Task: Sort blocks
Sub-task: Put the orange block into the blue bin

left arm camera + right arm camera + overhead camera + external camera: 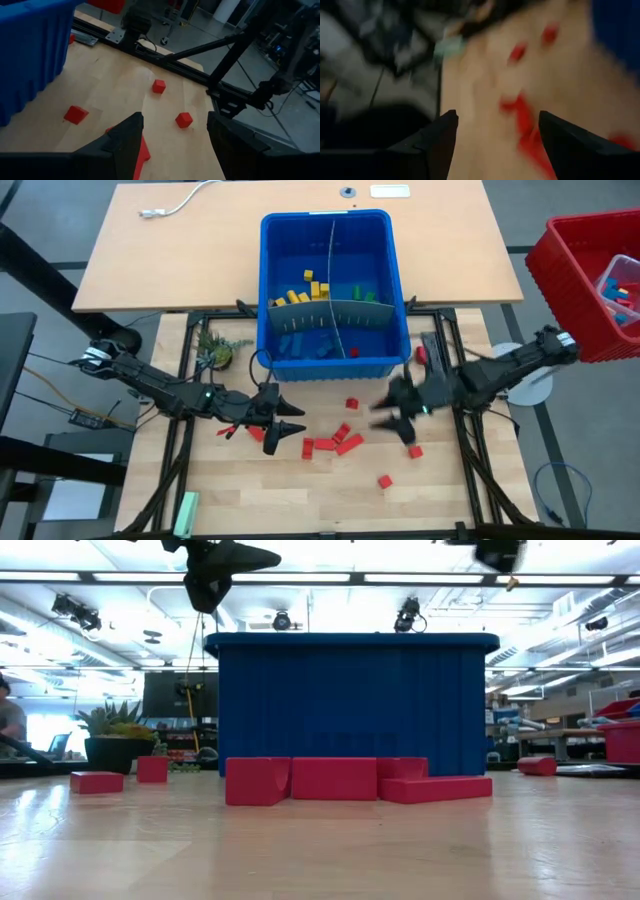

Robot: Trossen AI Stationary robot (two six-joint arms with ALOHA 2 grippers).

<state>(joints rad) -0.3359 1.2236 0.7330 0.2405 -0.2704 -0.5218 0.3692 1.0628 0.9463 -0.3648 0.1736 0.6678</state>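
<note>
The left gripper (290, 423) hangs above the table (260, 490), fingers spread, holding nothing. The right gripper (392, 420), blurred, also shows its fingers apart and empty. Between and below them red blocks (335, 442) lie loose on the pale wood; about nine can be counted from above, four of them touching in a cluster. Behind stands one blue bin (335, 365), split into compartments holding yellow, green and blue blocks. One small plant (216, 350) sits left of it, one red crate (590, 280) far right. Ceiling lights and a person show in the room beyond.
</note>
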